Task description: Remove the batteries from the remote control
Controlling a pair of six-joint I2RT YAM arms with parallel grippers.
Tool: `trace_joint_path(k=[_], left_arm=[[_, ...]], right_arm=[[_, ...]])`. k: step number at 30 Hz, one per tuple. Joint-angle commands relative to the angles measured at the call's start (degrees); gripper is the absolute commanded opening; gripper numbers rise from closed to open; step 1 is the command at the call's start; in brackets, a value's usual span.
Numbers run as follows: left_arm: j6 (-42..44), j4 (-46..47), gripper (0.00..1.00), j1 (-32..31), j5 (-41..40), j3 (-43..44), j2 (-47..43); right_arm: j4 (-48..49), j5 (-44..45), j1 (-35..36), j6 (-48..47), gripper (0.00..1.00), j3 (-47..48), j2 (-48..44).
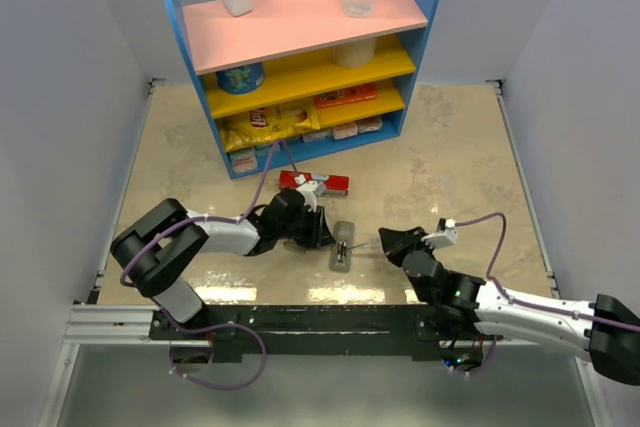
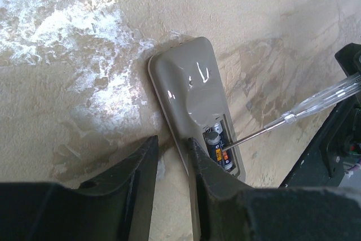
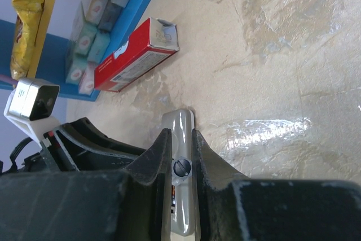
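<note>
- Step in hand: prying a battery (image 2: 217, 149) out of the open bay in the remote (image 2: 189, 91), with the tip of the screwdriver (image 2: 293, 115) set against the cell's side.
- Clamped tight on the screwdriver's handle: right gripper (image 3: 179, 137), jaws almost together around it.
- Left gripper (image 2: 172, 142): jaws part-way apart, clasping nothing. One jaw over the remote's bay end, seemingly to pin it, the other down beside it on the table (image 1: 450, 147). Actual contact hard to confirm.
- No loose cell seen on the table, so unloading judged barely begun.
- Next move, probably: work the tip under the cell's end and lever upward against the spring, keeping the remote pinned so as not to slide or flip. Some risk of the tip skating off the round metal.
- Remote's place: flat on the table, back face up, between the two grippers, near the red box (image 1: 315, 183) but apart from it.
- Long axis: roughly from the near edge toward the shelf (image 1: 183, 37), slightly tilted. Closed rounded end pointing away from the left jaws, bay end nearest them.
</note>
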Motion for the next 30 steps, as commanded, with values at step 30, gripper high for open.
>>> trace_joint_path(k=[30], left_arm=[[0.38, -3.99, 0.33, -0.52, -3.45, -2.99, 2.11]], right_arm=[[-6.82, 0.47, 0.65, 6.27, 0.0, -7.3, -5.0]])
